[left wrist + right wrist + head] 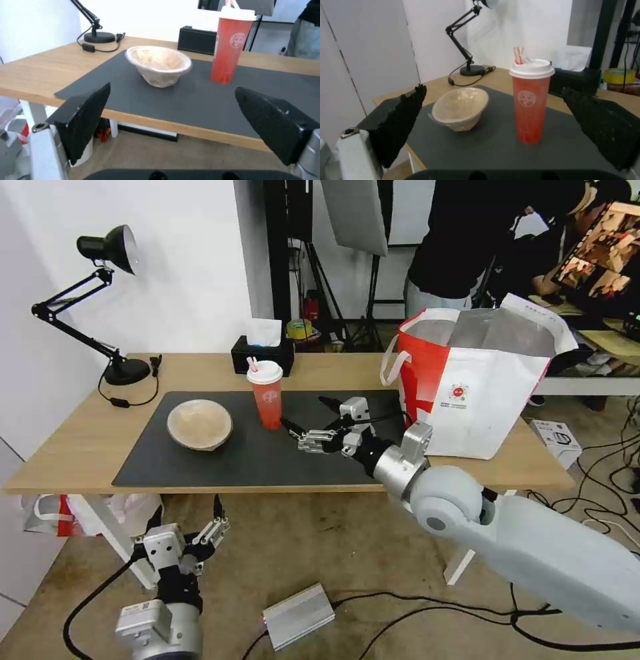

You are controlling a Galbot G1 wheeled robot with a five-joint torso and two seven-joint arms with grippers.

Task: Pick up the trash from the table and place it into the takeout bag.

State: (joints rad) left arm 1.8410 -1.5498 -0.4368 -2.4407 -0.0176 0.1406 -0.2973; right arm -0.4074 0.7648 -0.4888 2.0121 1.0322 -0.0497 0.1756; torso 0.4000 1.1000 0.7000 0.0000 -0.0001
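On the table (pixel 80 447), a shallow tan bowl (pixel 199 424) lies on the dark grey mat (pixel 220 467), with a red drink cup (pixel 267 397) with white lid and straw just to its right. The white and red takeout bag (pixel 477 387) stands open at the table's right end. My right gripper (pixel 303 412) hovers open over the mat between cup and bag, pointing at the cup (pixel 530 105) and bowl (pixel 460 107). My left gripper (pixel 187 513) is open below the table's front edge, facing the bowl (pixel 158 63) and cup (pixel 230 50).
A black tissue box (pixel 262 355) sits behind the cup and a black desk lamp (pixel 125 371) stands at the back left. On the floor lie a silver box (pixel 298 617), cables and a small white carton (pixel 557 433). A person stands behind the bag.
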